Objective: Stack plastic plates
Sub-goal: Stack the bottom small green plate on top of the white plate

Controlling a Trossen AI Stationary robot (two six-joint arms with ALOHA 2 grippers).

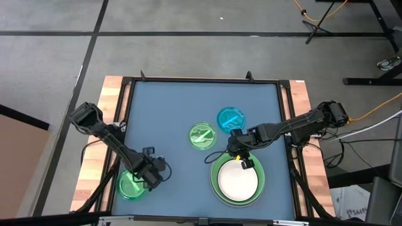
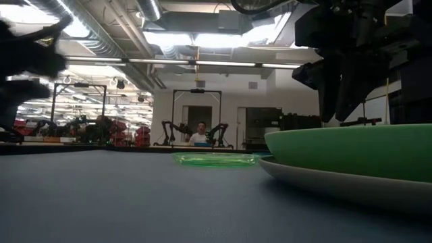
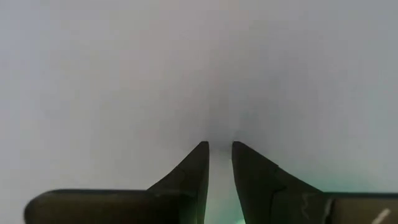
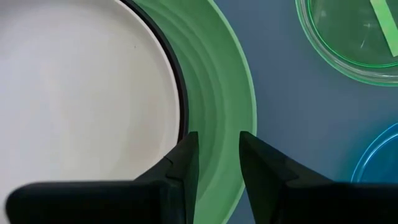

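The right claw [image 1: 241, 159] hovers over the far rim of the stack at the near right of the desk, its fingers slightly parted and grasping nothing; in its wrist view the tips frame the black rim and the green band beside it. The stack holds the white plate [image 1: 237, 181] on top, a thin black plate [image 4: 180, 106] edge showing around it, the light green plate [image 1: 217, 183] below, and in the low view a pale grey plate [image 2: 324, 181] underneath. So the four larger plates appear stacked already.

The left claw [image 1: 148, 178] sits at the near left, low over the bare desk just right of a small green plate [image 1: 129, 186]. Its fingers are nearly together with a narrow gap; they do not pinch that plate's edge.

Three small translucent plates remain outside the stack: that one at the left, a second small green plate [image 1: 202, 135] near the middle, and a small blue plate [image 1: 230, 118] just beyond it. The task looks a little over half done, judged from this.

The desk [image 1: 169, 107] has a blue-grey top in a dark frame with wooden side boards. Beyond it lies a grey floor with cables; the low view shows a lit workshop with other robot rigs and a person [image 2: 198, 137] seated far off.
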